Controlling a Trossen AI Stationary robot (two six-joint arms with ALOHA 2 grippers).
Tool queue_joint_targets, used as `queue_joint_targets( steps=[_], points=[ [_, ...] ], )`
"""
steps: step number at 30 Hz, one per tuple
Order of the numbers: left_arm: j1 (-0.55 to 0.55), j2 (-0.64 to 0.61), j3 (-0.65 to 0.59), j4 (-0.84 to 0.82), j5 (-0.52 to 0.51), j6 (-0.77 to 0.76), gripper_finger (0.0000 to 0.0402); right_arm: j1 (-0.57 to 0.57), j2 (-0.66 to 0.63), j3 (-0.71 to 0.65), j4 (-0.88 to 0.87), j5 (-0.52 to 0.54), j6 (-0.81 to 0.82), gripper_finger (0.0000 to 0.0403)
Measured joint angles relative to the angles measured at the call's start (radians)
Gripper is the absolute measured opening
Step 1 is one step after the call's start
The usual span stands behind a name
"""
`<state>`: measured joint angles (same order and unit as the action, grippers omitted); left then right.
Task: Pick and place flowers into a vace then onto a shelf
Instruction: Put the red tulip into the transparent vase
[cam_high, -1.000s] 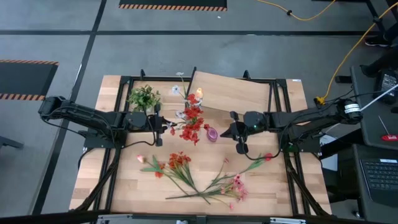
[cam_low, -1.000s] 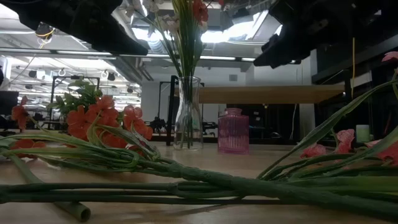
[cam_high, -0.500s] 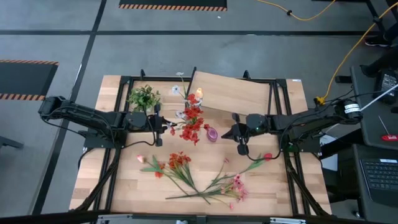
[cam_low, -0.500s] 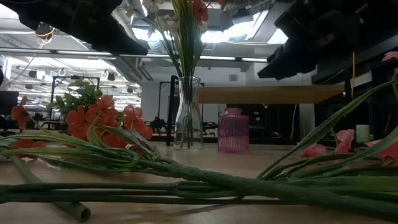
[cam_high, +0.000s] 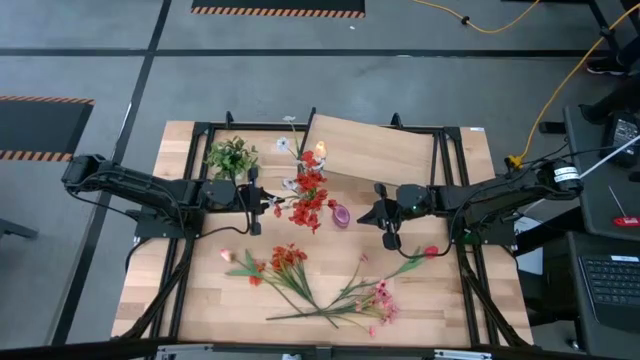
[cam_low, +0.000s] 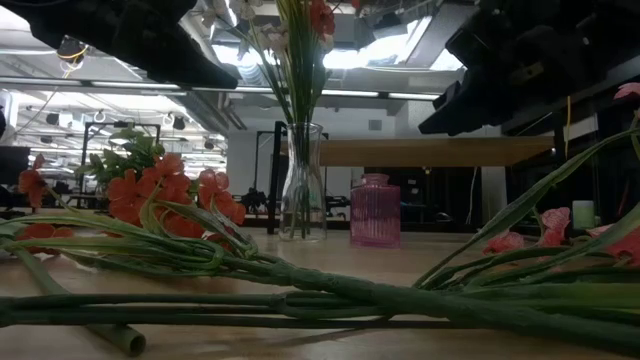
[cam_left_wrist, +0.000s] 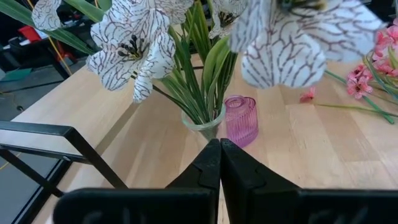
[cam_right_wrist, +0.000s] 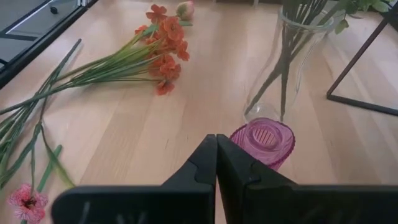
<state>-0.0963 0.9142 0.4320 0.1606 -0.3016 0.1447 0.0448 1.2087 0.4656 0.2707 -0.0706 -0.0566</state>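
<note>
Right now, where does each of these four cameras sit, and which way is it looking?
High view: above the table, looking straight down on both dark arms, the shelf and loose flowers.
Low view: at tabletop height, looking level across flower stems to the glass vase; arms overhead.
Left wrist view: on the left arm, looking past its shut left hand at the vase.
Right wrist view: on the right arm, looking past its shut right hand.
Shared: every view shows the pink vase.

Pink ribbed jar (cam_high: 342, 216), green leafy tuft (cam_high: 231, 157)
</note>
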Motion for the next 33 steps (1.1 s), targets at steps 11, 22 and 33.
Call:
queue_joint_targets(
  steps=[11,22,33],
  points=[
    [-0.041,0.0,0.0,0.0,0.045,-0.026,0.0001,0.0,0.0,0.0,-0.025,-0.001,0.009,0.001],
    [-0.128,0.0,0.0,-0.041,-0.009,-0.034,0.0001,0.0,0.0,0.001,-0.031,-0.001,0.028,0.001],
    [-0.194,0.0,0.0,-0.08,-0.081,-0.108,0.0002,0.0,0.0,0.001,-0.037,-0.001,0.024,0.001]
  ],
)
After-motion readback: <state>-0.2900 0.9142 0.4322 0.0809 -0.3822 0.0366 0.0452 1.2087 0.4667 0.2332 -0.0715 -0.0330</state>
